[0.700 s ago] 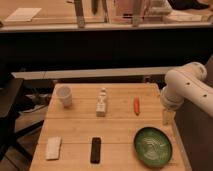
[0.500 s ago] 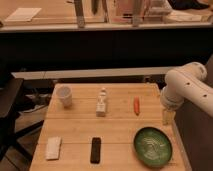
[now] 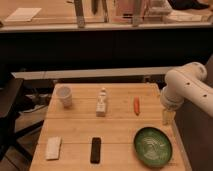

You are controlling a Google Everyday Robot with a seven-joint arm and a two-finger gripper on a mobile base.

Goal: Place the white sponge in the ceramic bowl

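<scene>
1. Look at the near left corner of the table [image 3: 75, 131]. The sponge [image 3: 53, 148] lies flat there, white and alone. Nothing touches it.
2. Behind the sponge, near the far left side, a small white cup [image 3: 64, 96] stands upright.
3. To the right of the sponge, on the near side, a black bar [image 3: 95, 150] lies flat. It points away from you.
4. Behind the bar, in the middle of the table, a white bottle [image 3: 102, 102] stands up on a blocky base.
5. To the right of the bottle lies a small orange stick [image 3: 136, 105].
6. In the near right corner you see the bowl [image 3: 153, 146]. It is round and green, with a shiny, pale pattern inside. Nothing is in it. It is well apart from the sponge, with the black bar between them.
7. At the right edge of the table, just behind the bowl, the gripper [image 3: 168, 117] hangs down from the big white arm [image 3: 189, 89]. It holds nothing that you can see. You cannot tell if the claw is apart or together.
</scene>
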